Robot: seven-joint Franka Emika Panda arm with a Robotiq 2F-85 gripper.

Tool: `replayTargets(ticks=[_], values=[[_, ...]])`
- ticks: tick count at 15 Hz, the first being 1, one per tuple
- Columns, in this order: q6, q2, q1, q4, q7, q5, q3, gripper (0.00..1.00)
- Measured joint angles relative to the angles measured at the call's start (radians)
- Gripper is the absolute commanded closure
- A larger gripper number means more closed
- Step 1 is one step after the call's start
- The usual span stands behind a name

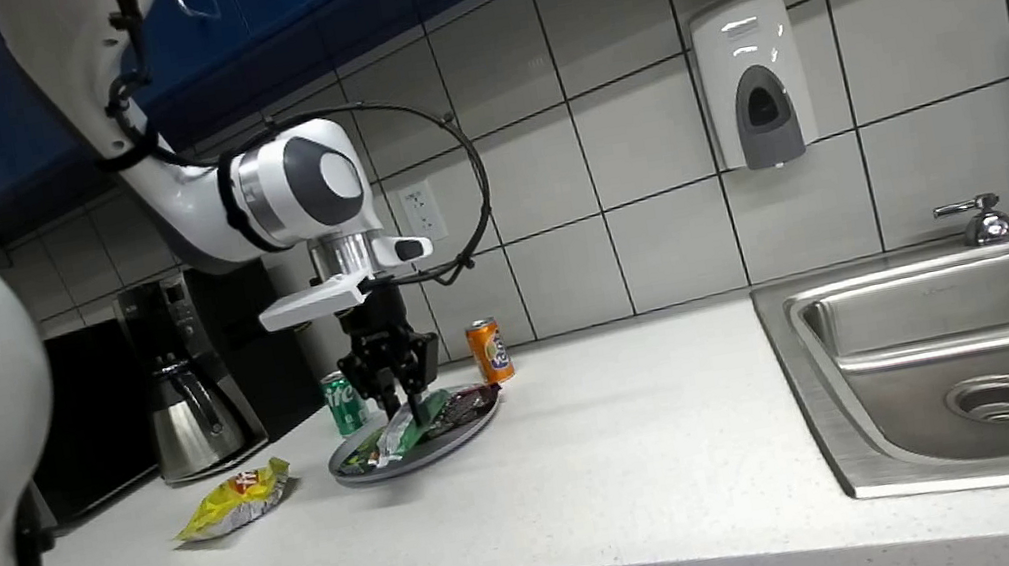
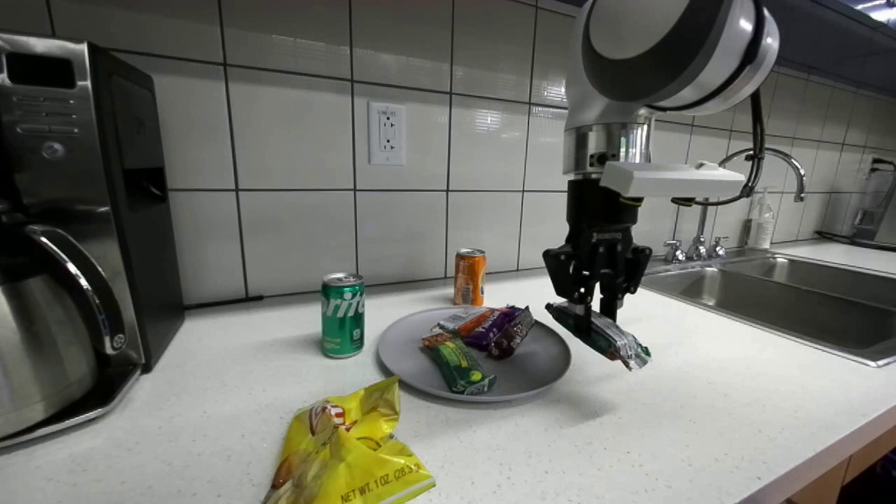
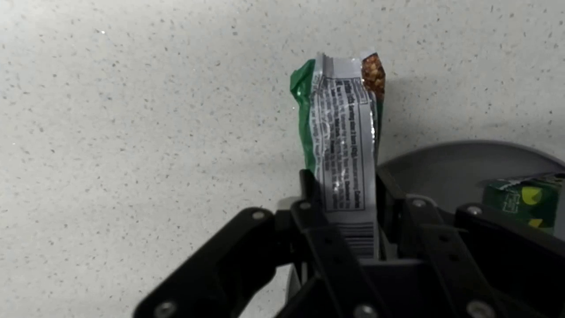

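Observation:
My gripper [image 3: 346,185] is shut on a wrapped snack bar [image 3: 342,128], one finger along each long side. Its silver printed back faces the wrist camera, with green along one edge. In an exterior view the held bar [image 2: 619,341] hangs tilted above the counter, near the plate's rim. The grey plate [image 2: 402,353] carries a green-wrapped bar [image 2: 458,365], a purple wrapper [image 2: 492,326], a brown wrapper [image 2: 513,334] and an orange-and-white one [image 2: 465,320]. Part of the plate [image 3: 454,163] shows beside and beneath the right finger in the wrist view.
Behind the plate stand a green Sprite can [image 2: 343,318] and an orange can [image 2: 469,276]. A yellow chip bag [image 2: 357,448] lies on the counter. A coffee maker [image 1: 203,422] is at one end, a steel sink [image 1: 931,357] at the other; a tiled wall runs behind.

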Motion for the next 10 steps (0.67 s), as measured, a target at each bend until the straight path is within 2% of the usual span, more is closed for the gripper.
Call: replayTargets(ticks=[10], values=[[0.001, 0.154, 0.038, 0.161, 0.265, 0.000, -0.001, 0.90]])
